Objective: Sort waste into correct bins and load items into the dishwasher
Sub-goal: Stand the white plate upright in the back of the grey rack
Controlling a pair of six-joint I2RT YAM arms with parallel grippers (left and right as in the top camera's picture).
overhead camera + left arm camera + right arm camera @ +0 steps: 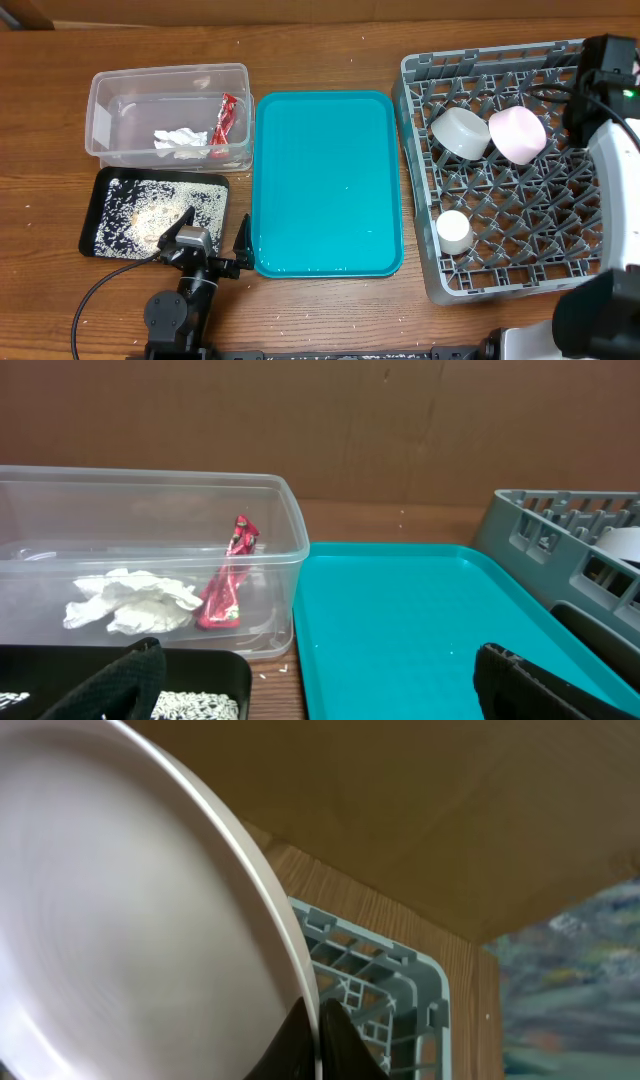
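Right wrist: hand [318,1020] pinches plate [120,920]

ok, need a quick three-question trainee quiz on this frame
1. True or false: the red wrapper and the white tissue both lie in the clear tub.
2. The small white cup stands in: A) the teal tray, B) the grey rack, C) the black tray.
3. What do the right arm's jaws pinch?

Key: 1 true. 2 B. 3 the rim of a plate, seen in the right wrist view.
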